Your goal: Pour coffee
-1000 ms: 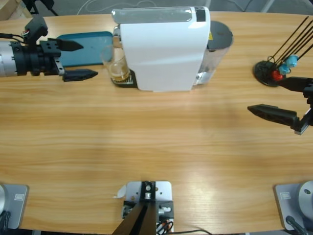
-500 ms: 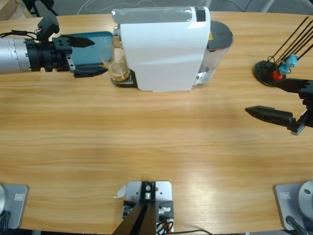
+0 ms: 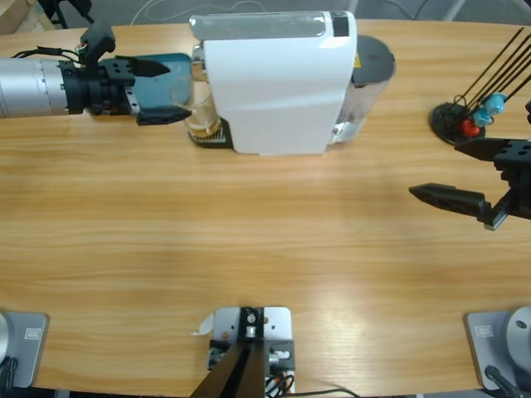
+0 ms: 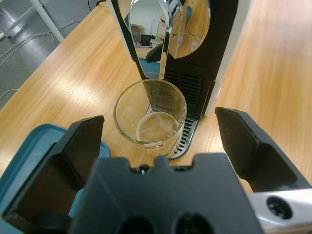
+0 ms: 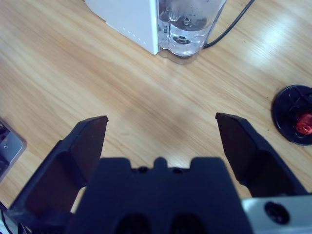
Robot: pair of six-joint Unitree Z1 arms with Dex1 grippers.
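Note:
A clear glass (image 3: pixel 199 114) stands on the drip tray of the white coffee machine (image 3: pixel 278 83), under its spout. The glass (image 4: pixel 150 117) holds a shallow layer of light brown coffee (image 4: pixel 157 127) at its bottom. My left gripper (image 3: pixel 172 89) is open just left of the glass, its jaws spread wider than the glass and apart from it; the left wrist view looks along the left gripper (image 4: pixel 158 119) at the glass. My right gripper (image 3: pixel 434 173) hangs open over bare table at the right; the right gripper (image 5: pixel 161 118) holds nothing.
A teal tray (image 3: pixel 158 87) lies under my left gripper, also seen as the teal tray (image 4: pixel 19 146). The machine's water tank (image 3: pixel 369 75) is at its right end. A black capsule stand (image 3: pixel 456 120) with red and blue capsules sits far right.
My left arm has moved right and slightly toward the back, bringing its open jaws up to the glass. The right gripper has drifted a little left.

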